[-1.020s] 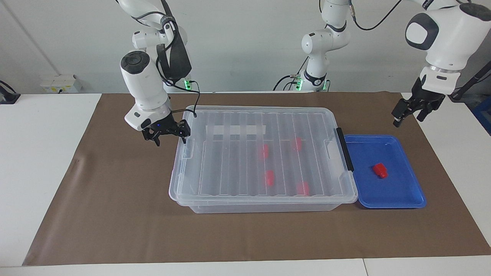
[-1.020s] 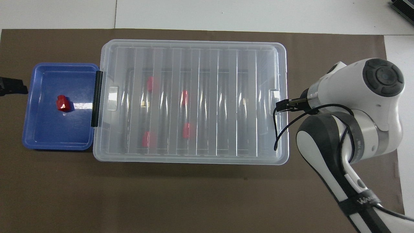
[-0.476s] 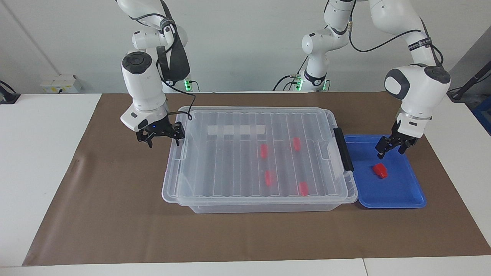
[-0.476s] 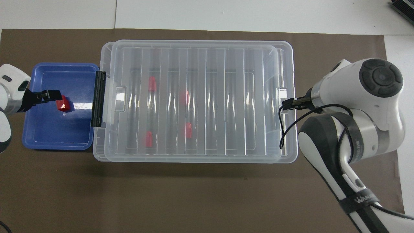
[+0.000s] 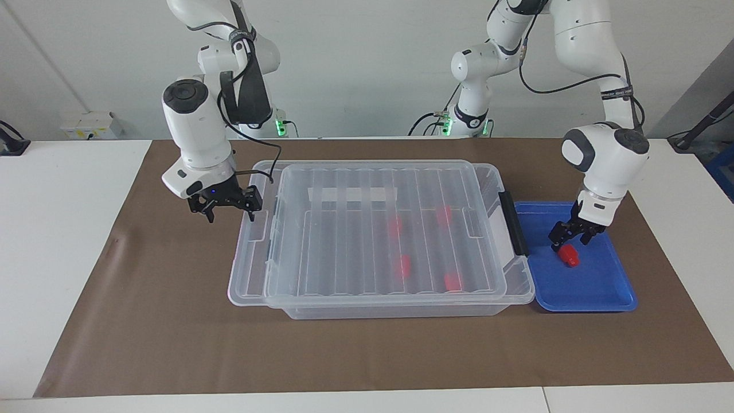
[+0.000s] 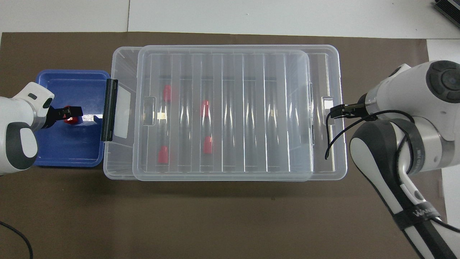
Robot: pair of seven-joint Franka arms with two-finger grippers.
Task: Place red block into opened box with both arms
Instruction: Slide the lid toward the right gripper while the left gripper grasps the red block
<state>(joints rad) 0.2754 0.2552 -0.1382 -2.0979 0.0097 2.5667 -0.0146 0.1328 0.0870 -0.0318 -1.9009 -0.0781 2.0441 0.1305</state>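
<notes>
White wall and white table (image 5: pixel 69 241) frame the scene, with a brown mat (image 5: pixel 172 332) spread across most of the tabletop. On the mat sits the box (image 5: pixel 395 307), a big clear bin whose ribbed lid (image 5: pixel 355 241) lies shifted toward the right arm's end, overhanging the rim there and leaving a strip of the bin uncovered at the end with the black clip (image 5: pixel 512 223). Four red blocks show dimly through the lid, resting inside the bin.

Touching the clip end of the bin is a shallow blue tray (image 5: pixel 608 287), and in it lies the red block (image 5: pixel 569 256), near the middle of the tray.

Coming in over the tray, the left arm (image 5: pixel 602 155) has its left gripper (image 5: pixel 567 240) right above the block, jaws spread and straddling it; whether the fingertips touch it cannot be told.

At the overhanging end of the lid, the right arm (image 5: pixel 198 132) keeps the right gripper (image 5: pixel 228 205) just beside the lid's edge, jaws apart; whether it grips the edge cannot be told.
</notes>
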